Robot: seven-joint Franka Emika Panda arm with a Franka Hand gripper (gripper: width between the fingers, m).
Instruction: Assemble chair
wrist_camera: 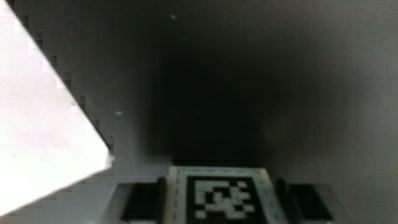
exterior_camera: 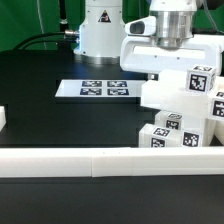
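The chair (exterior_camera: 185, 110) is a stack of glossy white blocky pieces with black-and-white tags at the exterior view's right. My gripper (exterior_camera: 163, 42) is down behind it, and the white pieces hide the fingertips there. In the wrist view my gripper (wrist_camera: 222, 200) has a white tagged chair piece (wrist_camera: 222, 192) between its dark fingers (wrist_camera: 143, 200). Both fingers lie close against that piece's sides. A further white slab edge (wrist_camera: 36, 110) fills one side of the wrist view.
The marker board (exterior_camera: 100, 88) lies flat on the black table in the middle. A long low white rail (exterior_camera: 90, 160) runs across the front. A small white block (exterior_camera: 3, 118) shows at the exterior view's left edge. The robot's base (exterior_camera: 100, 30) stands at the back.
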